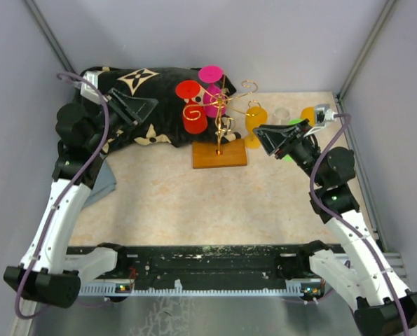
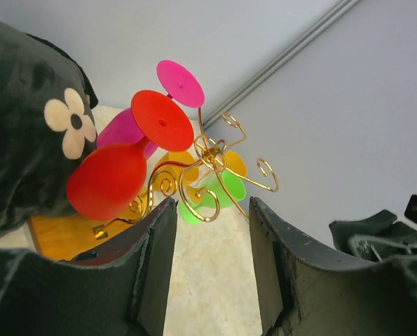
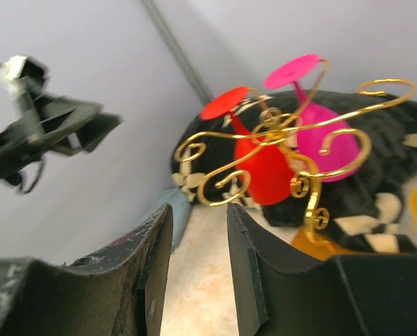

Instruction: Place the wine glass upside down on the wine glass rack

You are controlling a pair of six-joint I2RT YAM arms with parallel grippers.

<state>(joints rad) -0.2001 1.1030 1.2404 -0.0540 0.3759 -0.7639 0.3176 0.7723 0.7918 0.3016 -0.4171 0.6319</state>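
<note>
At the far middle of the table (image 1: 166, 203): the wine glass rack (image 1: 221, 150) stands upright, a gold wire tree on an orange-brown wooden base.
Red wine glass (image 1: 193, 112): hangs upside down on the rack's left side, foot up and bowl down, its stem caught in a gold curl.
Magenta wine glass (image 1: 212, 87): also upside down on the rack, just beyond the red one, the two bowls touching or nearly so.
Left gripper (image 1: 151, 105): left of the rack and apart from it, over the black cushion, pointing at the red glass; fingers spread fairly wide with nothing between them.
Right gripper (image 1: 261, 136): just right of the rack's base, pointing left; fingers stand a narrow gap apart, holding nothing.
Black cushion (image 1: 134, 80): far left, with a cream flower pattern.
Orange glass (image 1: 256, 119): on the table just right of the rack.
Clear glass (image 1: 282, 114): farther right, near the back edge.
Green glass (image 1: 289, 157): mostly hidden behind the right arm.
</note>
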